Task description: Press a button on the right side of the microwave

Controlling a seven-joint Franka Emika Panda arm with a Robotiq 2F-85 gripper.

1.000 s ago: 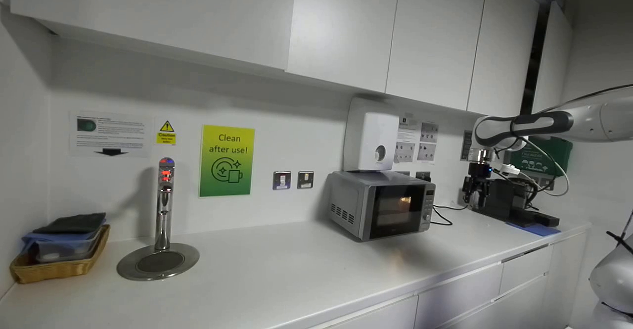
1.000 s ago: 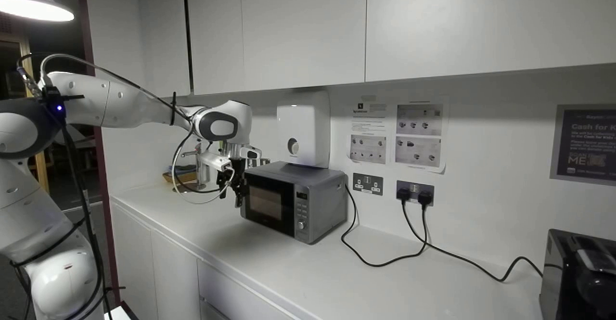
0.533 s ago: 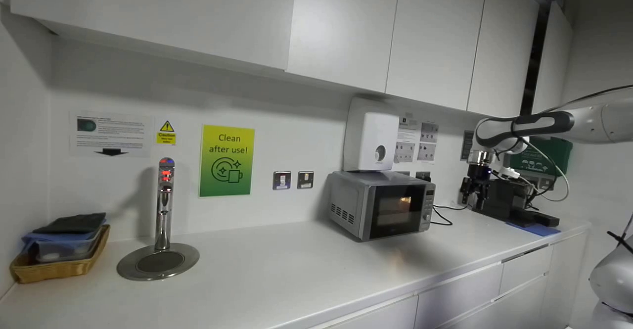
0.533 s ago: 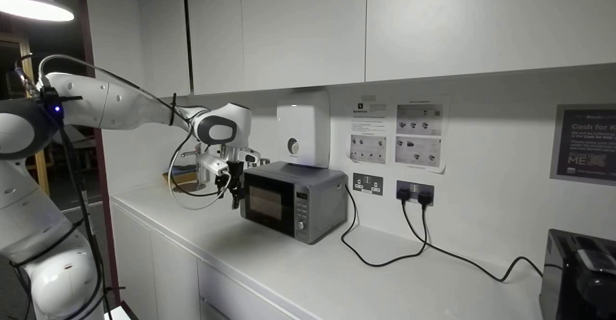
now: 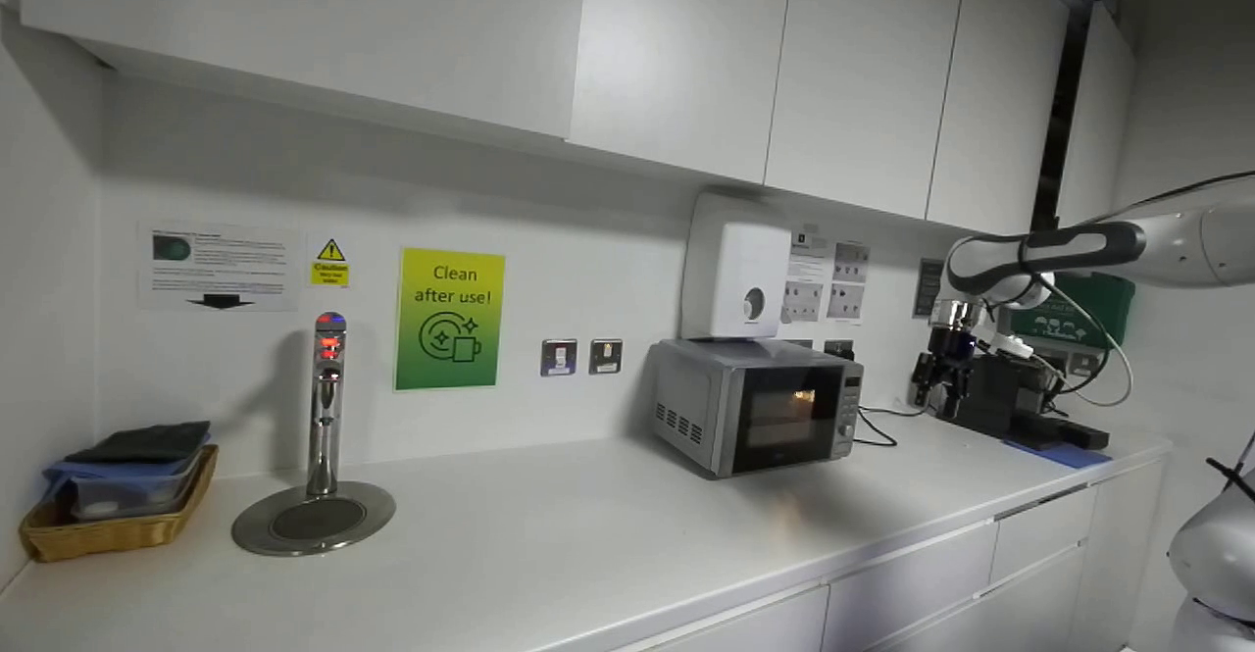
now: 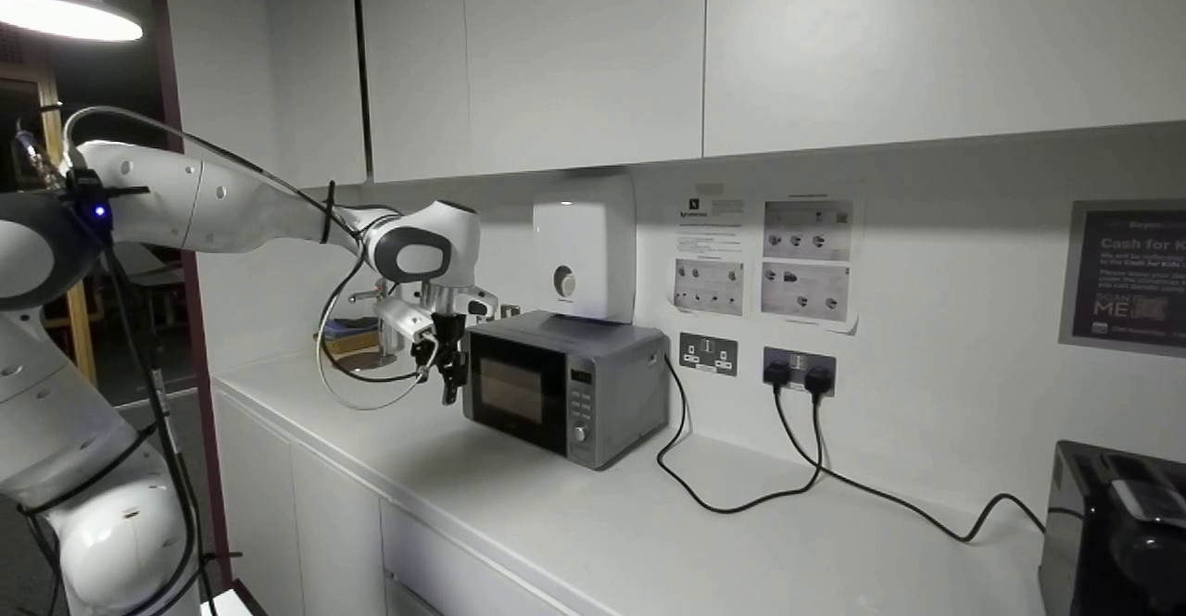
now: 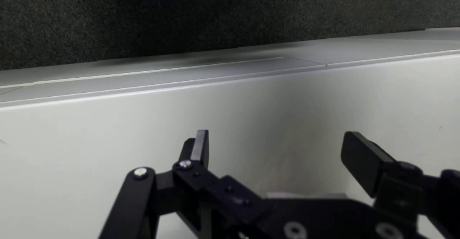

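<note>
Where the grey microwave [image 5: 755, 412] sits near the wall [image 5: 627, 270], I see broad white desk [image 5: 549, 534] running between it and the tap [image 5: 326, 426], and out to the front edge. Its dark door [image 5: 784, 426] is closed, an orange gleam behind the glass. Before that door, not touching it, the fingers [image 7: 363, 156] hang spread wide over the desk.

Microwave [image 6: 567, 388] metallic, door [image 6: 515, 390] glossy glass; tap [image 5: 325, 426] polished metal; basket [image 5: 118, 536] woven; countertop [image 5: 529, 554] smooth; claw [image 7: 276, 145] matt.
</note>
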